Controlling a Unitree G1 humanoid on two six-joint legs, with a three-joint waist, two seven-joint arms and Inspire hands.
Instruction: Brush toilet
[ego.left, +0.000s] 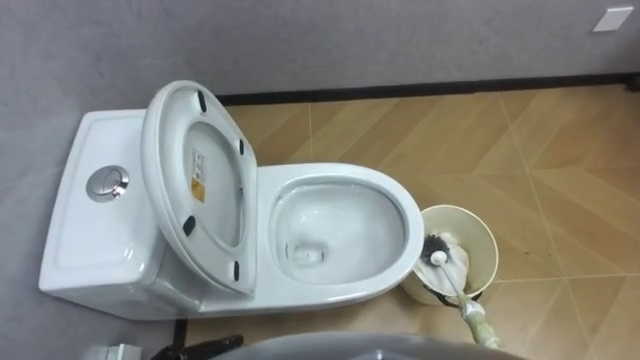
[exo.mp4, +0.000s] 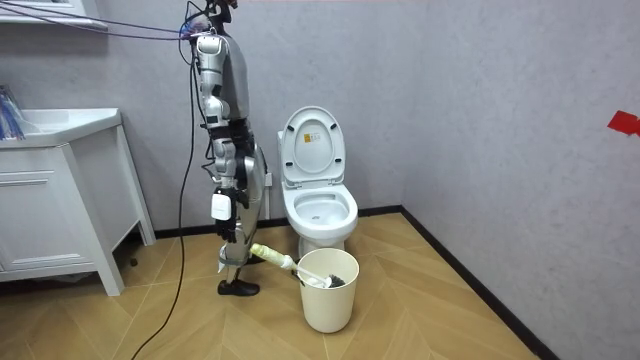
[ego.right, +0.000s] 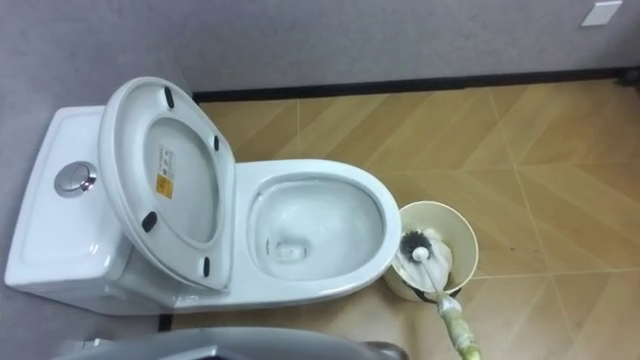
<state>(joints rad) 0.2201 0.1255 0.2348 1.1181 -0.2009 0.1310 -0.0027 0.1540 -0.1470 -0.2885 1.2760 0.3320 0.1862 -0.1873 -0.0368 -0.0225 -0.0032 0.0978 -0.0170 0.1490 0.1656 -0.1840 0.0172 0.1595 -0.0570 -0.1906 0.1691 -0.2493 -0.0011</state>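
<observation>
The toilet (ego.left: 345, 175) stands against the grey wall with its seat (ego.left: 160, 160) raised toward the tank, and a round flush button (ego.left: 107, 183) sits on the tank's top. The bowl is open, with a little water at its bottom. On the wooden floor (ego.left: 560, 180), just beside the bowl's front edge, stands a pale bucket (ego.left: 487, 232). The brush (ego.left: 452, 280) is in it, with the dark head down inside and the handle leaning out over the rim toward the robot. The robot stands upright at the toilet's side, on the room view's left of it. Its right hand (exo.mp4: 224, 215) hangs low by the leg, close to the handle's end – how that hand is set, I cannot tell.
</observation>
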